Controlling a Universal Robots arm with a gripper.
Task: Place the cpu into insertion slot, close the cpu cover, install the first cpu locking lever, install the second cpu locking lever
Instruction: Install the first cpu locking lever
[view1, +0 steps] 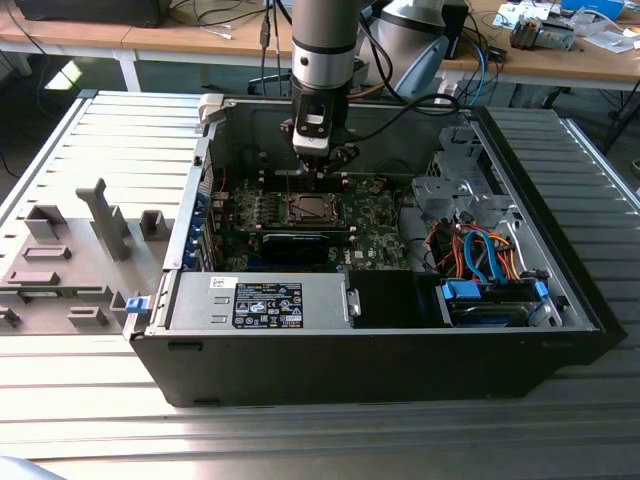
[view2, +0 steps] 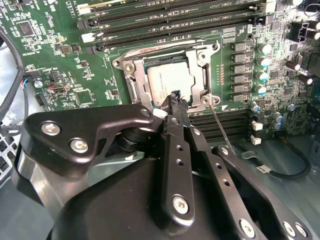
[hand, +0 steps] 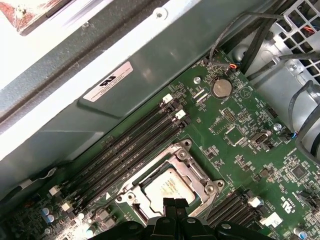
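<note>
Slatted table (view1: 300, 440); cpu (view2: 167, 82) seated in insertion slot (view2: 125, 65).

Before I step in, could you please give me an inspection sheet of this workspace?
Surface: slatted metal table carrying an open computer case.
Job's things: chip seated, showing through the window of the cover plate, which lies flat; a thin lever slants loose beside it.
Clutter: grey plastic holders on the table, at the exterior view's left.
Grippers: gripper hangs just over the cover plate's edge.
Cables: orange and blue cables inside the case; black cable by the arm.
Surroundings: wooden benches behind.
</note>
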